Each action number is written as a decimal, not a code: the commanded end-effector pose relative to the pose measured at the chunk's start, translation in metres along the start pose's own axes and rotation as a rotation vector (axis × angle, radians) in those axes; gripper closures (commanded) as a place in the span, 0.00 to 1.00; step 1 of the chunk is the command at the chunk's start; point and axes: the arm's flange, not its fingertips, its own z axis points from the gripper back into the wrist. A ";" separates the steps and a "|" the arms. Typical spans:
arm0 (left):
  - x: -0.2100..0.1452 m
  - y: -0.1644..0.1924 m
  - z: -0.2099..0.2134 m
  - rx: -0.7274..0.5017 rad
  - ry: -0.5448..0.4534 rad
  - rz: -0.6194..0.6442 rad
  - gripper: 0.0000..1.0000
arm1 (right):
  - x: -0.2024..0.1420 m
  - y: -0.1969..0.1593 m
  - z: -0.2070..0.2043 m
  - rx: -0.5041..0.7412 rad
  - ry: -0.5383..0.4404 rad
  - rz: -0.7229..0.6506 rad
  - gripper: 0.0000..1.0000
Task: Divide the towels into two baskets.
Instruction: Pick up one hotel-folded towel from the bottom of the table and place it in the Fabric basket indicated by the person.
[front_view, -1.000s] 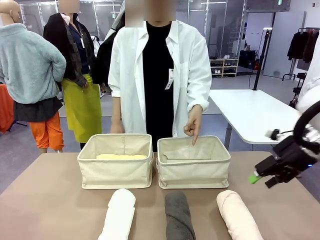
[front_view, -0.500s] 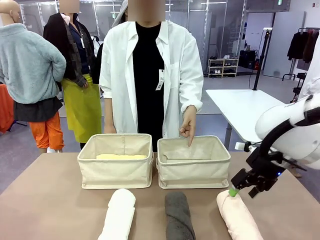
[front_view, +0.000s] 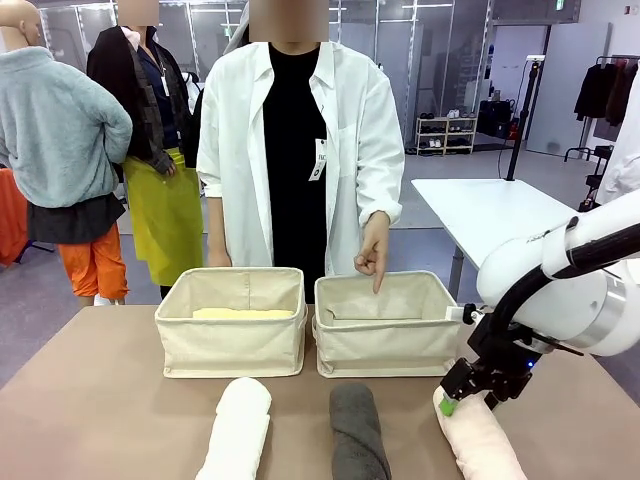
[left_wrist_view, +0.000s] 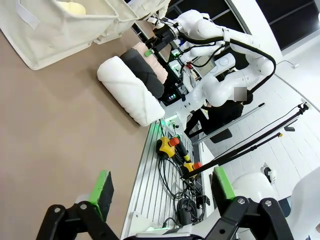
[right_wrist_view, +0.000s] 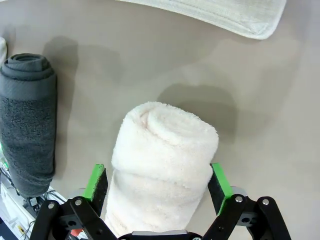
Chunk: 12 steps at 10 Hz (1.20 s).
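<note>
Two cream baskets stand side by side mid-table: the left basket (front_view: 230, 345) holds a pale yellow towel (front_view: 240, 313), and a person's hand (front_view: 373, 255) points down into the right basket (front_view: 388, 345). Three rolled towels lie in front: white (front_view: 238, 430), dark grey (front_view: 357, 440) and pale pink (front_view: 485, 450). My right gripper (front_view: 450, 403) is down at the pink towel's far end. In the right wrist view it (right_wrist_view: 157, 182) is open, its green pads on either side of the pink roll (right_wrist_view: 162, 150). My left gripper (left_wrist_view: 160, 192) is open and holds nothing, off the table's near edge.
The person stands close behind the baskets. In the left wrist view, cables and yellow stop buttons (left_wrist_view: 172, 150) lie on a metal rail beyond the table's edge. The grey towel (right_wrist_view: 27, 135) lies next to the pink one, with a strip of bare table between them.
My right arm has swung in from the table's right side, leftward and down, until its open jaws straddle the pink towel's far end. The person's pointing hand stays over the right basket.
</note>
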 end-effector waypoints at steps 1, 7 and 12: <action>-0.002 -0.005 0.001 -0.005 -0.009 -0.016 0.00 | -0.040 0.015 -0.012 -0.056 0.000 -0.015 0.00; -0.002 -0.005 0.001 -0.005 -0.009 -0.016 0.00 | -0.041 0.016 -0.013 -0.070 -0.006 -0.028 0.88; -0.002 -0.005 0.001 -0.005 -0.009 -0.016 0.00 | -0.013 0.060 0.080 -0.112 -0.009 0.235 0.99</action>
